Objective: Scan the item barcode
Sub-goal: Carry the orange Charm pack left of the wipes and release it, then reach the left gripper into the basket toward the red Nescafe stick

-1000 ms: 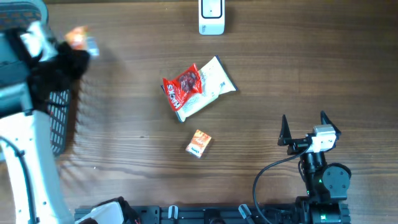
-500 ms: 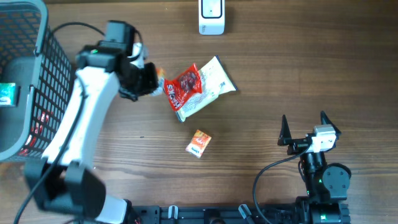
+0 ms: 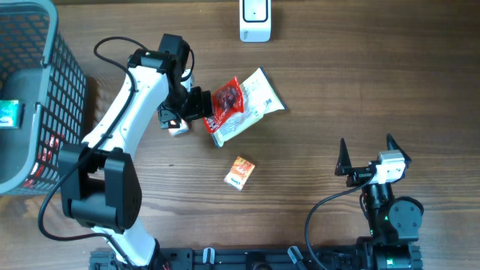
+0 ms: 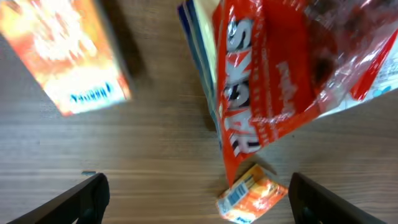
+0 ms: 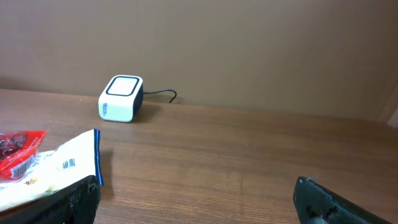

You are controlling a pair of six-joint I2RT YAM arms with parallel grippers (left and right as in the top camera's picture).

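Left wrist: orange box (image 4: pixel 65 59) beyond wide-apart jaws, beside red packet (image 4: pixel 292 74)

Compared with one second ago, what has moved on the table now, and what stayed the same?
The left gripper swung from over the basket rightward to the red and white snack bags, carrying a small orange pack. It has now opened and the pack lies free beside it. Unchanged: the snack bags, the other orange pack, the scanner and the open right gripper.
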